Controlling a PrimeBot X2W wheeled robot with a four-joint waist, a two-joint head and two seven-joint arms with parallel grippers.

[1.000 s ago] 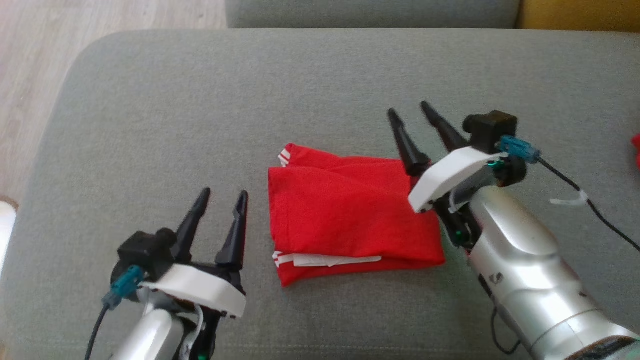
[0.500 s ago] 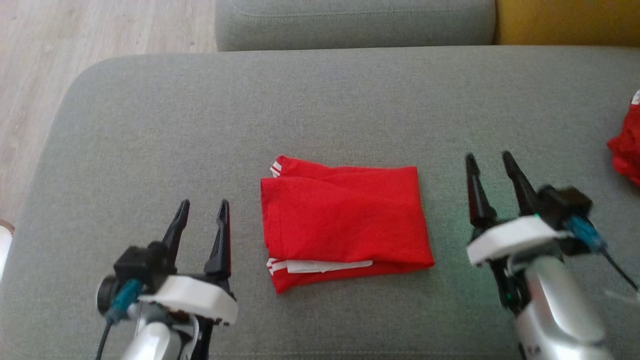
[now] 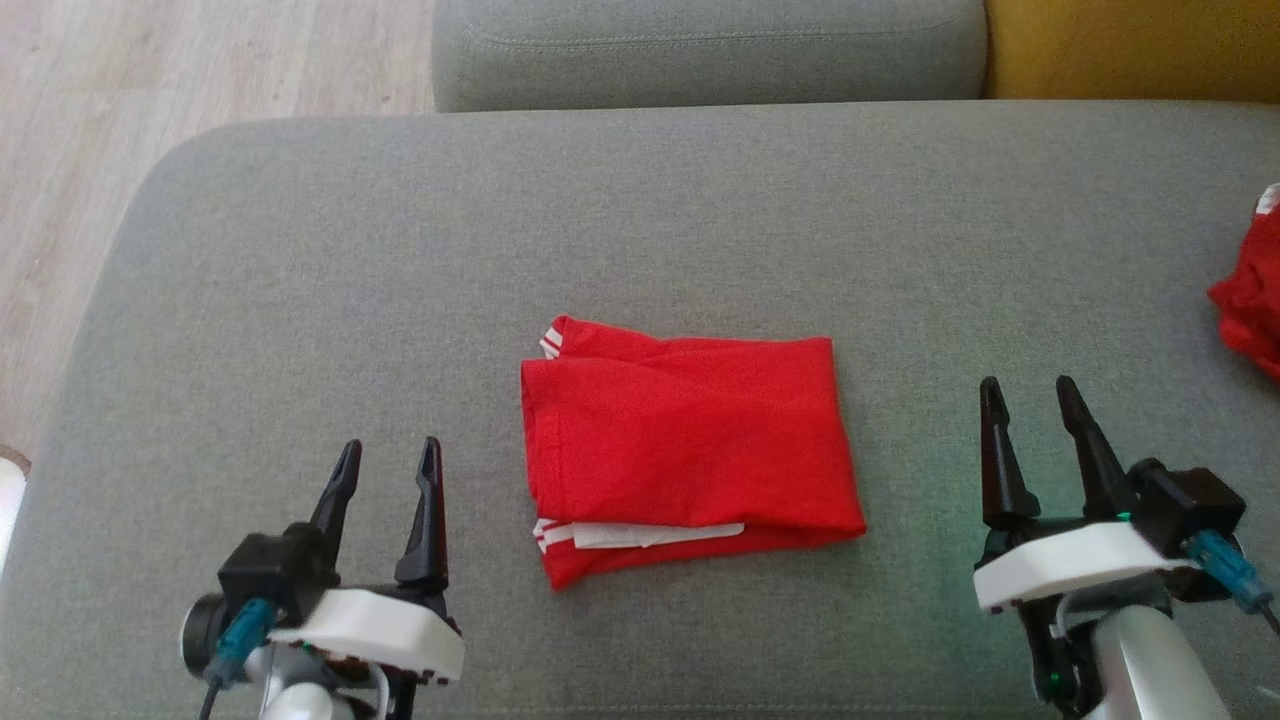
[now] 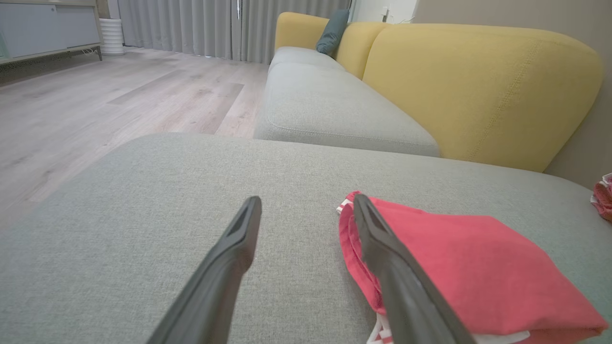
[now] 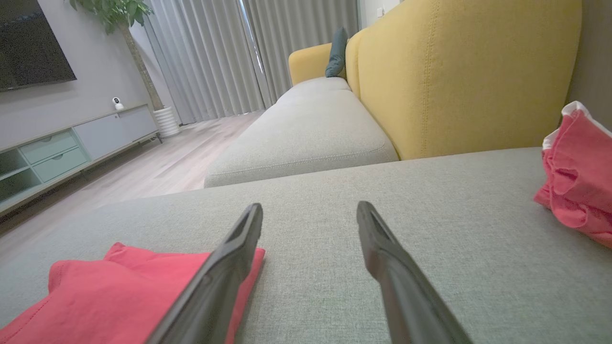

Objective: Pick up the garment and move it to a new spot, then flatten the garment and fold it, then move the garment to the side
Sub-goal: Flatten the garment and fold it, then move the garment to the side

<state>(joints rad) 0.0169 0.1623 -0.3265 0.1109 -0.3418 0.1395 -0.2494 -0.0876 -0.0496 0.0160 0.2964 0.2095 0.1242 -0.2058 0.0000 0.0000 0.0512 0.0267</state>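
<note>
The red garment (image 3: pixel 690 445) lies folded into a flat rectangle in the middle of the grey sofa cushion (image 3: pixel 640 220), with white stripes showing at its left corners. My left gripper (image 3: pixel 390 455) stands open near the lower left, a little left of the garment, with nothing between its fingers. At the lower right my right gripper (image 3: pixel 1030 392) is open too, off to the garment's right and apart from it. The left wrist view has the garment (image 4: pixel 459 258) just right of the open left gripper (image 4: pixel 306 203). In the right wrist view the garment (image 5: pixel 119 291) lies at the lower left of the open right gripper (image 5: pixel 310 209).
A second crumpled red cloth (image 3: pixel 1250 300) lies at the cushion's right edge, also seen as a crumpled red cloth (image 5: pixel 576 177) in the right wrist view. A yellow backrest (image 4: pixel 478 91) and another grey seat (image 3: pixel 700 50) stand beyond. Wooden floor (image 3: pixel 150 80) lies past the cushion's left edge.
My right gripper has drawn back from the garment's right edge toward the lower right. The left gripper has also moved back and down a little. The camera has tilted slightly.
</note>
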